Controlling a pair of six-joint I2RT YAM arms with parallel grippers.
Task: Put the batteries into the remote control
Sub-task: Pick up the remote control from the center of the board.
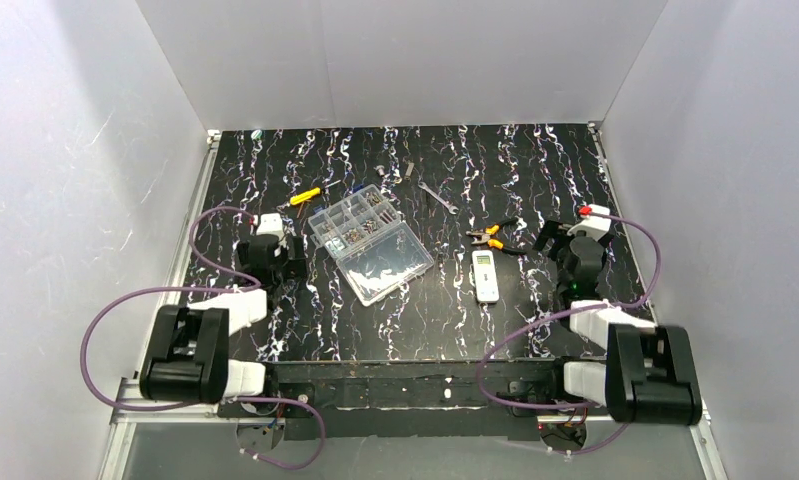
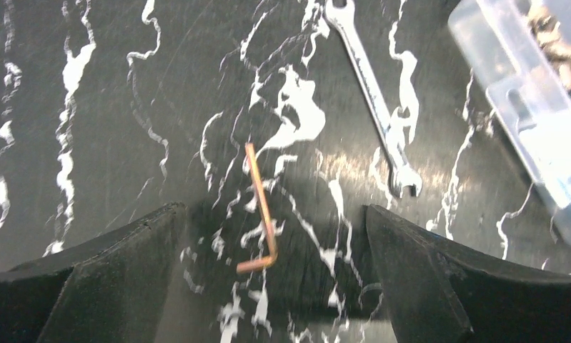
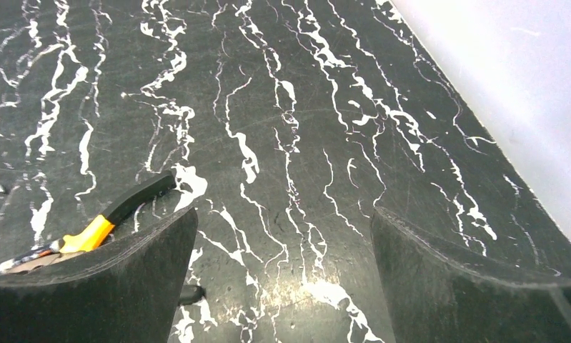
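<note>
Tool on the left arm (image 2: pixel 274 214) hangs low over the dark marbled surface (image 2: pixel 111 107), jaws spread wide with nothing held between them. Left wrist view: copper-coloured L-shaped hex key (image 2: pixel 261 207) lies flat on the surface in the gap between the two black fingers (image 2: pixel 118 286), touching neither. Silver wrench (image 2: pixel 374 93) lies right of the key and apart from it, open end toward the camera. A corner of the clear compartment box (image 2: pixel 532 100) shows at the right edge, with small metal parts inside.

Top view: yellow-handled screwdriver (image 1: pixel 305 196) lies beyond the left arm, near the box's far left corner. The box sits left of centre, turned at an angle. Remote control (image 1: pixel 486 276) lies flat right of centre, between the box and the right arm, long axis running near to far, greenish display at the far end, face up. Neither tool touches it. Pliers (image 1: pixel 493 238) with orange and black handles lie just beyond its far end; cannot tell if they touch.

Right tool (image 3: pixel 284 214) hangs over bare surface right of the remote control, apart from it, jaws wide and empty. Right wrist view: the pliers' handles poke out behind one finger, and the white wall (image 3: pixel 511 71) is at far right.
</note>
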